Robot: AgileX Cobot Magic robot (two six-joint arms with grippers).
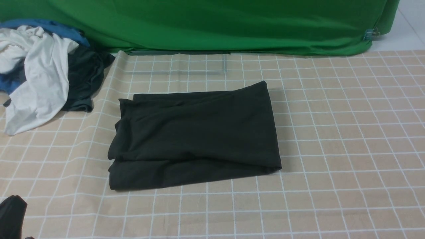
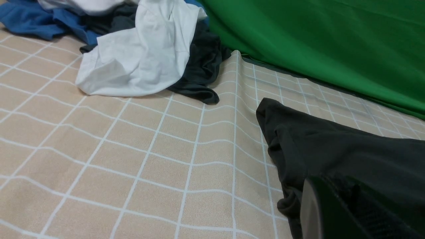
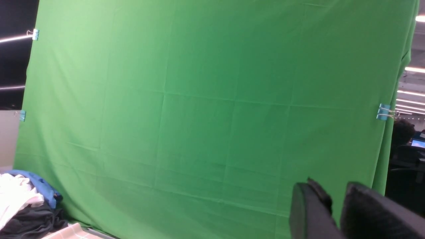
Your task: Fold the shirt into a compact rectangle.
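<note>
One checked beige cloth (image 1: 348, 139) fronts a green backdrop (image 1: 212, 23).

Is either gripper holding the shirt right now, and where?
No. The shirt lies folded on the table, free of both grippers; the right gripper points at the backdrop, holding nothing.

No legible text, label or number on anything here.

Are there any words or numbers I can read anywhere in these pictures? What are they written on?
No, there are none to read.
The folded black shirt shows only plain fabric; no logo or letters face up.
The white garment in the clothes pile is blank.
The green backdrop and the checked tablecloth carry no writing.
The small lit screen behind the backdrop is too small to read.
</note>
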